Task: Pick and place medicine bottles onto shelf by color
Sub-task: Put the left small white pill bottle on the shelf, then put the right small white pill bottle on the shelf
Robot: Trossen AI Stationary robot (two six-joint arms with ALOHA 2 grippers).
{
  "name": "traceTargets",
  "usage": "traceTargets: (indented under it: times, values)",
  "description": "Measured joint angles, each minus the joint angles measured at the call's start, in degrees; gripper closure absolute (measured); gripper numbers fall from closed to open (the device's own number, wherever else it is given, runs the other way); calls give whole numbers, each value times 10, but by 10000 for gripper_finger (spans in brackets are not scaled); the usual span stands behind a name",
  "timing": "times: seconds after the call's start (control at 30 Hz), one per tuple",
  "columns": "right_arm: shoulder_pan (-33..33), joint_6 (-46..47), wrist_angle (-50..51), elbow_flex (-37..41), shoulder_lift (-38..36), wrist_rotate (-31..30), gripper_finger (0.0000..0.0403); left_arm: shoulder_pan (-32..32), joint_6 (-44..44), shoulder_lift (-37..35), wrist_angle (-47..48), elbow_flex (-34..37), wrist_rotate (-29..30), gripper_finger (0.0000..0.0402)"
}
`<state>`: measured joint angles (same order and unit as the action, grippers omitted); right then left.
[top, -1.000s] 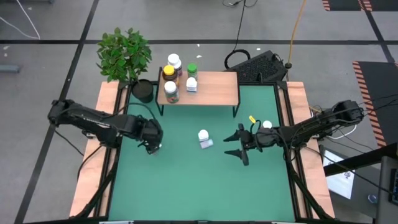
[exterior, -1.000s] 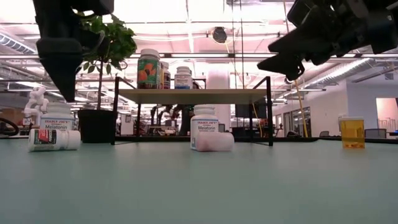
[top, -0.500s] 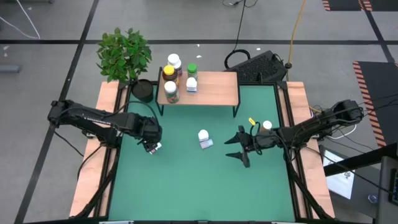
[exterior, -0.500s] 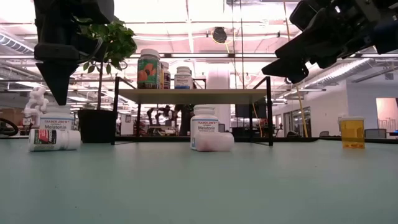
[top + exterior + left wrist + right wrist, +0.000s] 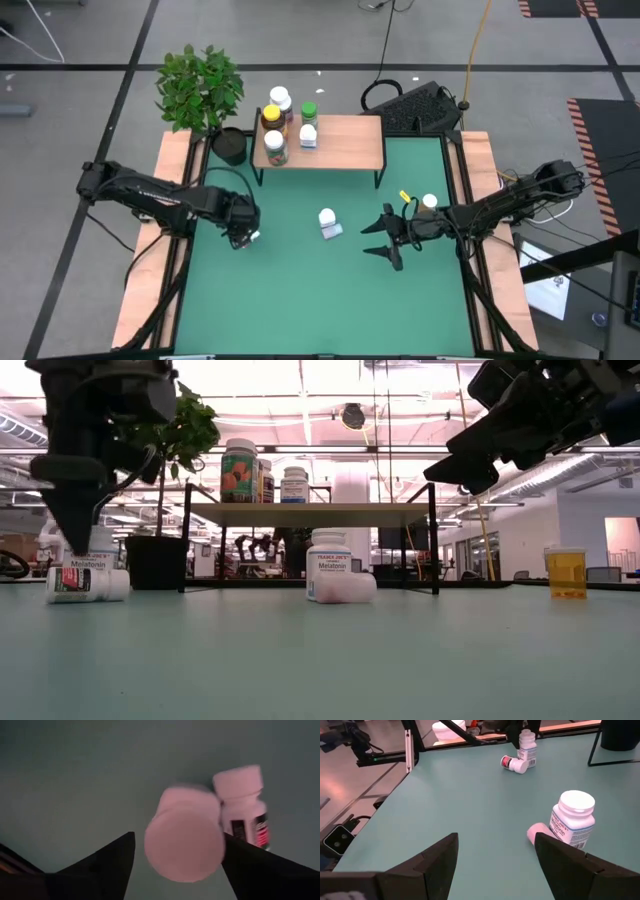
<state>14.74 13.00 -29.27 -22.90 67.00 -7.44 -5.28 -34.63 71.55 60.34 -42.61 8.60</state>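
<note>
High view, left end effector (image 5: 243, 236) near table's left edge (image 5: 186, 250), over bottles (image 5: 252, 236)

We look straight down on the tabletop (image 5: 300, 290), level across it, and close from each wrist, all views showing one or both of its two white-capped bottle pairs (image 5: 338, 567).

On the green table (image 5: 300, 290), the left gripper (image 5: 243, 235) sits at the left side over a small white bottle (image 5: 252, 237). The right gripper (image 5: 383, 236) hovers right of centre, fingers spread. Between them stand a white-capped bottle (image 5: 326, 216) and a fallen one (image 5: 333, 230), touching. The shelf (image 5: 345, 140) carries five bottles (image 5: 275, 147) at its left end, beside a potted plant (image 5: 203, 92).
</note>
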Motion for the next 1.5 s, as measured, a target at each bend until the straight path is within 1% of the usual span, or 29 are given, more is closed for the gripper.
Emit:
traceTargets:
  times: [0.1,0.3,0.4,0.63,0.77,0.87,0.97,1.07,1.13,1.23,1.3,1.4,1.43,1.5]
  values:
    - [0,-2,0,0,0,0,147,0,-11,0,-2,14,-1,140]
    - [0,-4,4,0,0,0,147,0,-15,0,-1,9,-1,229]
    - [0,-4,4,0,0,0,147,0,-10,0,-1,-3,-2,260]
    - [0,-4,4,0,0,0,147,0,-4,0,-6,-35,-1,286]
    - [0,-3,4,0,0,0,147,0,-25,0,-6,-54,8,308]
    - [0,-2,5,0,0,0,147,-1,-30,0,-12,-62,9,317]
    - [0,-1,19,0,-2,0,147,-9,-33,0,-62,-63,11,320]
    - [0,-7,37,0,-18,-3,147,-25,-17,1,-159,-63,29,317]
    - [-1,-16,66,-1,-40,-30,147,-38,14,8,-241,-63,45,311]
    - [-1,-32,158,-23,-85,-104,147,-52,71,22,-357,-63,57,289]
    - [-1,-34,249,-55,-116,-165,147,-57,103,37,-433,-63,59,268]
    - [-8,-33,407,-117,-144,-264,147,-61,145,59,-512,-62,60,232]
    - [-17,-32,458,-139,-149,-299,147,-61,157,67,-539,-63,60,220]
    - [-47,-30,534,-177,-151,-364,147,-61,175,82,-565,-62,60,198]
